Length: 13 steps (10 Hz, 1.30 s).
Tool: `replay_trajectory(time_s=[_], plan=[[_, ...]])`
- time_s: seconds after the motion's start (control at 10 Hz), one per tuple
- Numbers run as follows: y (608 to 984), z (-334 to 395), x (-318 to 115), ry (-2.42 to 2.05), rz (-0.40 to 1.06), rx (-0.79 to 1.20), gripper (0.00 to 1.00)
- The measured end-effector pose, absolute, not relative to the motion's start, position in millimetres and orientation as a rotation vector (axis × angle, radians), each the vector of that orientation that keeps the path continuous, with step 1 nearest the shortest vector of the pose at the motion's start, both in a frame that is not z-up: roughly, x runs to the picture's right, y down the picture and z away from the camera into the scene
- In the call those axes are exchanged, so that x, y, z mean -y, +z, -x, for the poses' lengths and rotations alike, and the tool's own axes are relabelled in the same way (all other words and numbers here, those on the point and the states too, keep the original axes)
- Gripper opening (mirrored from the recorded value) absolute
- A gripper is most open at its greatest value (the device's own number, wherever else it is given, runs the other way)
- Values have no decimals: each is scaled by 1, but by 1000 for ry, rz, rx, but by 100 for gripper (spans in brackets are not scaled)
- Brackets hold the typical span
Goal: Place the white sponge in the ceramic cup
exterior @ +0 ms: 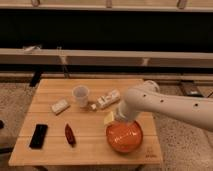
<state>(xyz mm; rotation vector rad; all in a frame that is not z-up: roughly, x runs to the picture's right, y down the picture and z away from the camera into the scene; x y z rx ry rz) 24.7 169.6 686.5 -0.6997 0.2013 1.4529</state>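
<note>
Camera view: tool over wood tbl

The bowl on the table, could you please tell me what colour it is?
The bowl is orange, seen in the camera view; the tool is above its rim.

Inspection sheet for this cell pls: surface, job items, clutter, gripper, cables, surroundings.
Surface: wooden table, items spread over it.
Job's things: white sponge lies flat left of the ceramic cup, apart from it; the cup is upright and the sponge is not in it.
Clutter: white bottle on its side right of the cup; orange bowl front right; black flat object and dark red object front left.
Grippers: gripper by the bowl's left rim, well away from the sponge.
Cables: nothing seen.
Surroundings: speckled floor; pale rail on a dark wall behind.
</note>
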Motion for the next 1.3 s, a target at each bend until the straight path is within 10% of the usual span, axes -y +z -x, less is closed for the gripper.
replay_trajectory(time_s=[1.3], plan=[[708,224,-178,821,796,109,76]])
